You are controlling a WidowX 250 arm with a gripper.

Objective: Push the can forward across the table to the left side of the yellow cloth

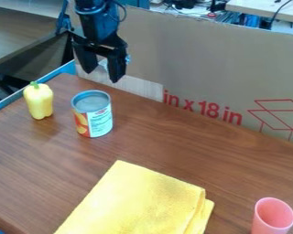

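Smooth metal can [93, 114], cloth [137, 201] (matt, yellow)

A: What do we record at the back left of the table [192, 151]?

B: We find the pepper [40, 104] leftmost, with the can [100, 124] just to its right, the two standing apart.

A: And towards the front?

B: We note the cloth [137, 199] flat on the table, before the can and to its right. The cup [264, 225] stands right of the cloth, near it. Behind the table we log the cardboard [192, 59].
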